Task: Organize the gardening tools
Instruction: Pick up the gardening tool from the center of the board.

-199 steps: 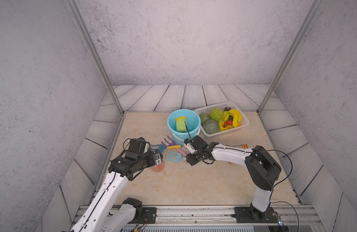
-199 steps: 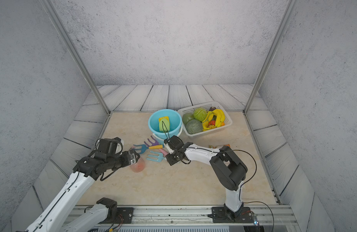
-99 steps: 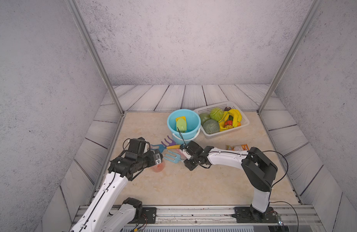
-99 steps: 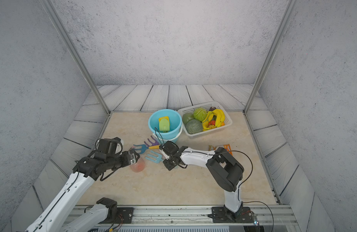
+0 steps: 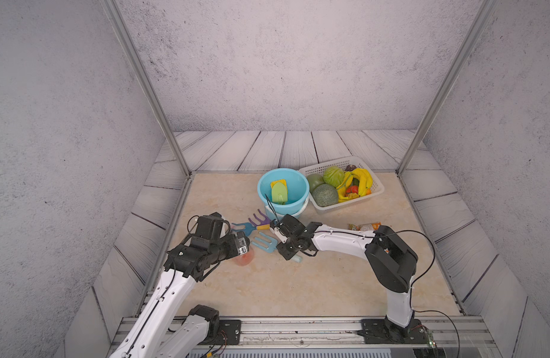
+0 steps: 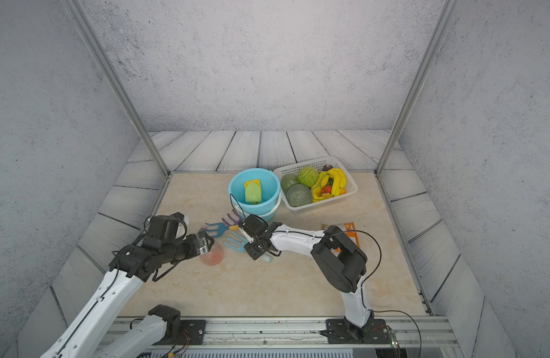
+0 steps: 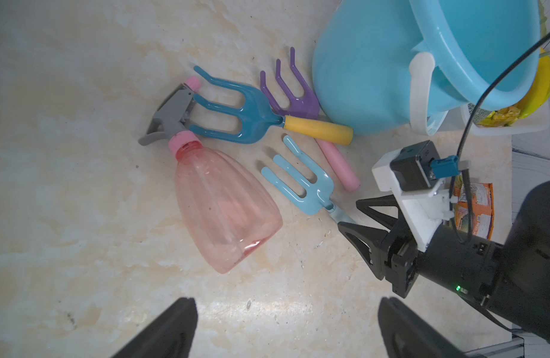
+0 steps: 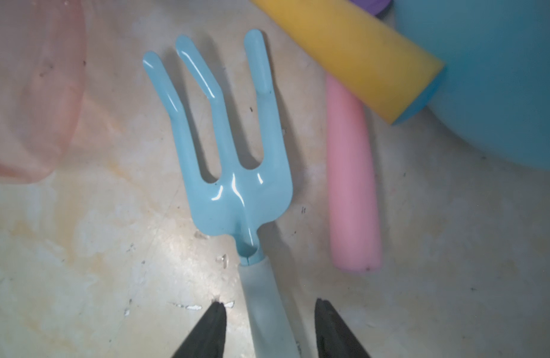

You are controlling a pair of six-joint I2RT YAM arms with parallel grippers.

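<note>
Right gripper [image 8: 267,305] is parted, jaws either side of the handle of the light-blue fork [image 8: 236,192], with gaps showing, so no squeeze yet. The blue bucket [image 5: 300,186] sits just behind it. The pink spray bottle [image 7: 224,210] lies past the fork's tines, under the wide-open left gripper [image 7: 286,328]. The fork looks light and stiff with a glossy, slippery head, so I'd grab the matte handle.
</note>
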